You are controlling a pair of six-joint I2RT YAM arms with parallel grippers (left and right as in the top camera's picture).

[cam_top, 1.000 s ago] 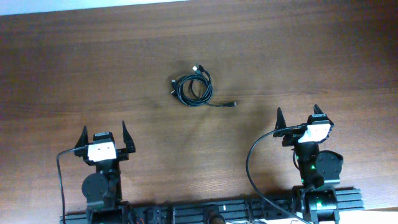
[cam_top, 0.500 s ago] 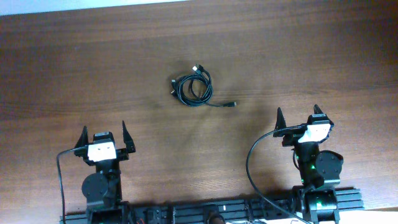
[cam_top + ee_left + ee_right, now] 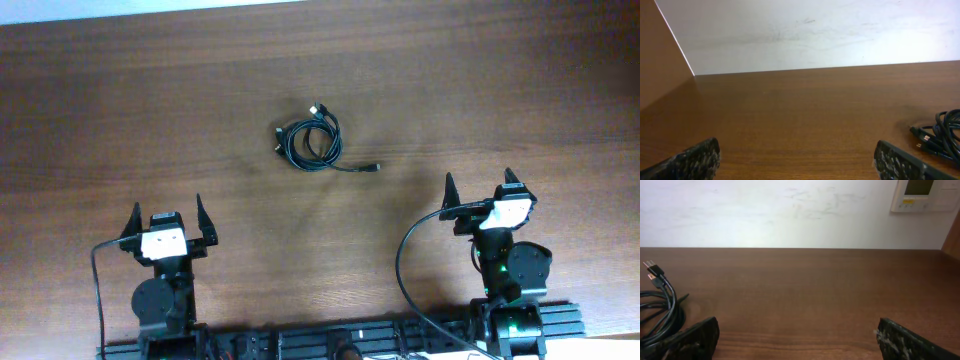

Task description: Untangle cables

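cables (image 3: 310, 145) coiled; left gripper (image 3: 168, 208) and right gripper (image 3: 480, 180) spread empty, well short of them; loose plug end (image 3: 375, 167) best pinched first

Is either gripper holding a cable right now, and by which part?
Nothing is held. The left gripper and right gripper are both open, well short of the cables, which lie coiled on the table.

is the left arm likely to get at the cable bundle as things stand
Probably yes: the left pincer stands open, and only bare table lies between it and the cables. Nothing blocks the way.
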